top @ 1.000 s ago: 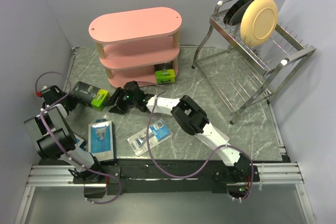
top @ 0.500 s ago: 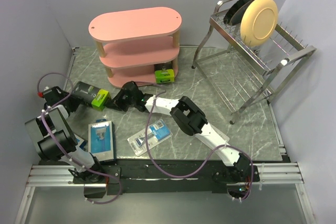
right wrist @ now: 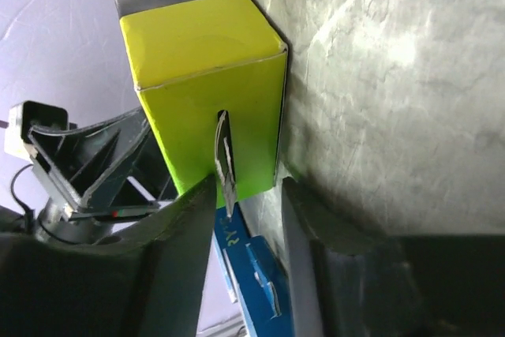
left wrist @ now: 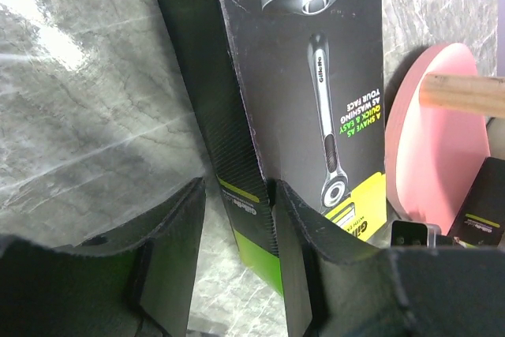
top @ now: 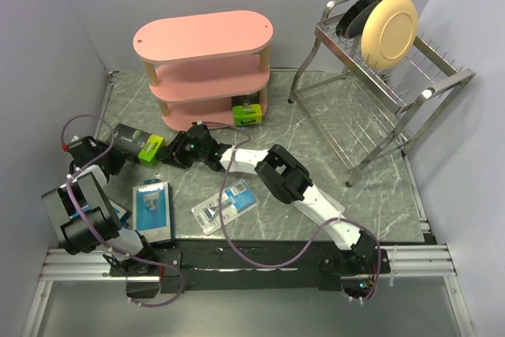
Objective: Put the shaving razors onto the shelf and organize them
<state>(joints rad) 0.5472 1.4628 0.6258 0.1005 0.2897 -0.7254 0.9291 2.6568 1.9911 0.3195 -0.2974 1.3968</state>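
The left gripper has its jaws apart. They straddle the narrow side of a black Gillette razor box where its lime-green band runs, and a gap shows beside one finger. The right gripper is also parted, its tips at that box's lime-green end face, not clamped on it.

In the overhead view the box lies on the marble table, with the right gripper at its 3 o'clock. The pink shelf stands at its 1 o'clock, with a second lime-ended box on the bottom board. A blue-carded pack lies at 6 o'clock and a clear blister pack at 4 o'clock.
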